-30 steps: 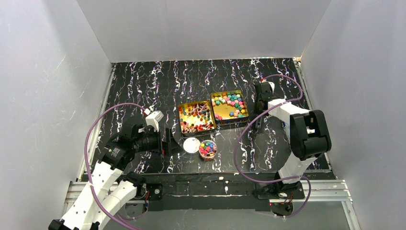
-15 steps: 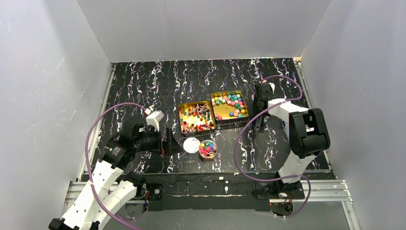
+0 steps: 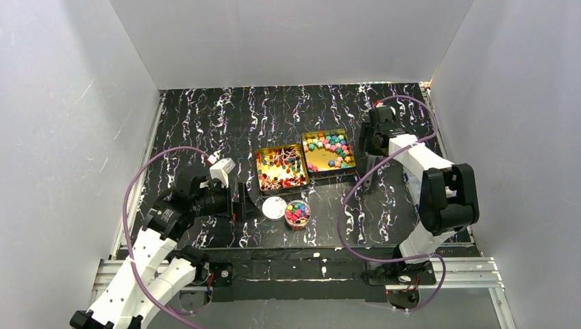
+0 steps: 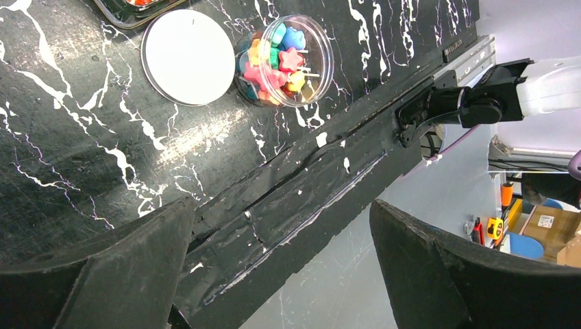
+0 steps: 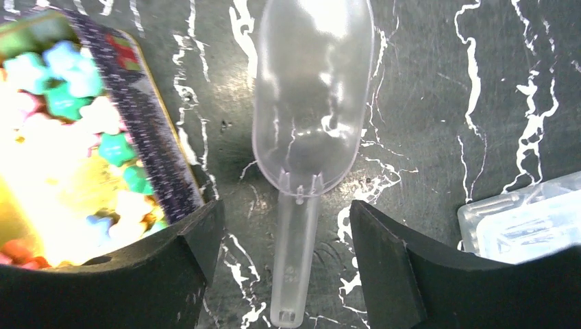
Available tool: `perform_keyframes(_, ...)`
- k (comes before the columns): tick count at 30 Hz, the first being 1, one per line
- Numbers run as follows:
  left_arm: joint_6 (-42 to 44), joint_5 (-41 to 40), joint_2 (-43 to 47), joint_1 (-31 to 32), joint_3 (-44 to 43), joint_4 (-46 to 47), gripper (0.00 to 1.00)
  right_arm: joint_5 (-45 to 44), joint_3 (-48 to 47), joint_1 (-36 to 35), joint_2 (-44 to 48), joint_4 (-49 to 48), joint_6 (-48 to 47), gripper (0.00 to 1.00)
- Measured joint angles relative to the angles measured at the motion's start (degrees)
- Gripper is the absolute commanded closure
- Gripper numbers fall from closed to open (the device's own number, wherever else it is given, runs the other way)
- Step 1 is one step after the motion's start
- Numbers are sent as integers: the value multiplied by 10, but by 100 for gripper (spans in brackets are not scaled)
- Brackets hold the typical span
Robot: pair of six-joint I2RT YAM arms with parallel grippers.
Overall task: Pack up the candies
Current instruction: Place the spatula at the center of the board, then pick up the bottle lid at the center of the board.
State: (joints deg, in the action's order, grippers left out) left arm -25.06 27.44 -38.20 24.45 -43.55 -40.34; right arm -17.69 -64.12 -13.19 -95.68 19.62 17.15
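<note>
here the right gripper [image 5: 284, 260], jaws apart, flanks the clear scoop [image 5: 312, 103] at its handle, so it lies unheld beside the candies [image 5: 65, 103].

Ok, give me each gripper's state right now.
Left gripper: open, empty.
Right gripper: open, jaws either side of the clear scoop handle, not gripping it.

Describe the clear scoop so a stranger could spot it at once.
On the black marbled table, find the gold tin of pastel sweets. Beside it lies the scoop, handle between the right fingers. It alone is spoon-shaped: a clear, empty bowl.
</note>
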Motion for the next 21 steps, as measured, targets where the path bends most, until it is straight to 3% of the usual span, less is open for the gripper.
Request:
perform_keyframes(9, 0, 0, -12, 0, 0, 0, 1, 88, -16, 0, 89, 35, -19, 11)
perform_keyframes(14, 0, 0, -20, 0, 0, 0, 1, 137, -19, -11, 126, 56, -23, 9)
perform_keyframes(21, -1, -5, -16, 0, 0, 0, 1, 148, -19, -111, 172, 78, -20, 2)
